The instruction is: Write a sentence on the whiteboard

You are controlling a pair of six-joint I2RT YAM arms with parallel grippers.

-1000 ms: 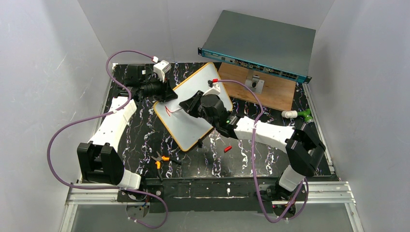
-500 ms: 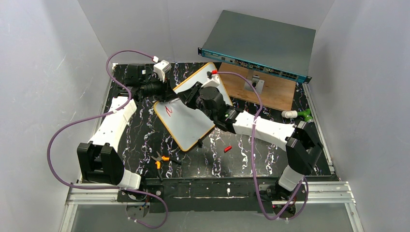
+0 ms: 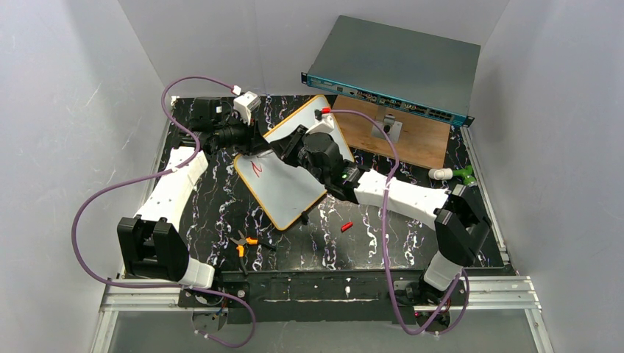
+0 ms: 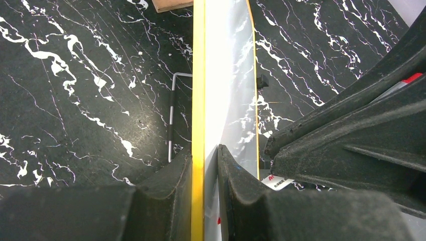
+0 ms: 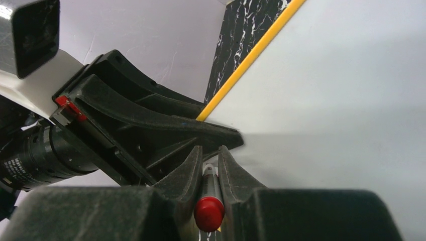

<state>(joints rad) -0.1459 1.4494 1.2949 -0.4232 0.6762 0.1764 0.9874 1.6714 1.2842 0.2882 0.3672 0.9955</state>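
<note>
The whiteboard point(image 3: 287, 193), white with an orange rim, stands tilted at the table's middle. My left gripper point(image 3: 255, 144) is shut on its upper-left edge; the left wrist view shows both fingers pinching the rim point(image 4: 205, 150) with the board point(image 4: 226, 75) seen edge-on. My right gripper point(image 3: 285, 150) is shut on a red-ended marker point(image 5: 209, 211), tip against the board point(image 5: 341, 100) beside the left gripper's fingers point(image 5: 150, 130). Of the sentence only a short red scrawl point(image 3: 256, 168) shows; the rest of the board's visible face is blank.
A brown wooden board point(image 3: 423, 143) and a blue-grey rack unit point(image 3: 397, 66) lie at the back right. A red cap point(image 3: 346, 226) lies right of the whiteboard, orange-handled pliers point(image 3: 243, 243) near the front, a green-and-white object point(image 3: 456, 174) far right. A hex key point(image 4: 171, 120) lies beneath the board.
My right gripper has moved up a little at the board's upper-left part and is still moving slowly. The red scrawl is still in view below it. The left arm has not moved.
</note>
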